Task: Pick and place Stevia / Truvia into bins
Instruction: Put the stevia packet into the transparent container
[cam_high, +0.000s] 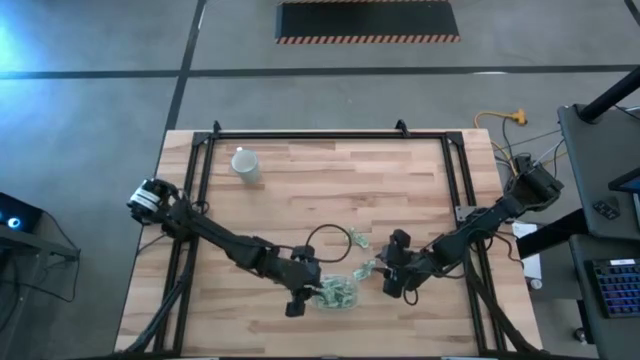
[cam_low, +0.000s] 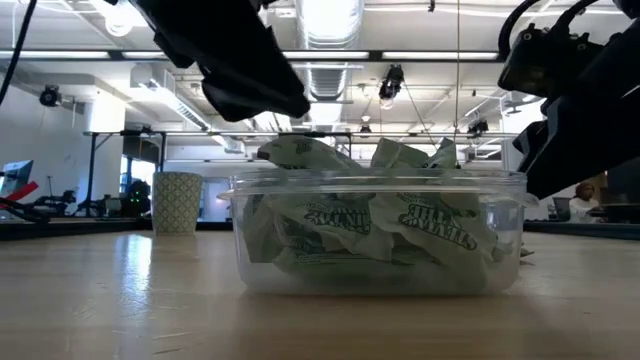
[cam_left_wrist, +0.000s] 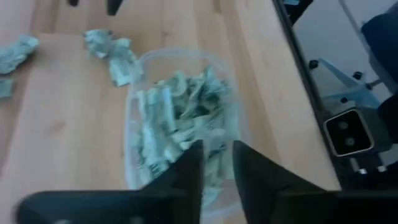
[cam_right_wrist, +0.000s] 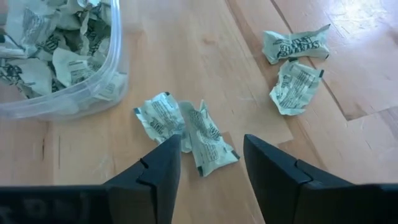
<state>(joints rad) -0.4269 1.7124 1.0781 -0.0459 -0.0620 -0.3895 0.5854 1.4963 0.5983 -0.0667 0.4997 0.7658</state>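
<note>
Bin at upper left is nearly full. Your right tool hangs w/ fingers apart over two packets on the bench. Next: drop down, pinch one. Left tool over bin, fingers a bit apart.

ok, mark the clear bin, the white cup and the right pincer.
clear bin (cam_low: 380, 275): low view, front wall.
white cup (cam_high: 246, 165): high view, its side.
right pincer (cam_right_wrist: 211, 168): right wrist view, gap between open fingertips.

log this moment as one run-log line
left gripper: above bin, fingers slightly apart, empty | right gripper: open over two loose sachets on table | bin: full of sachets
</note>
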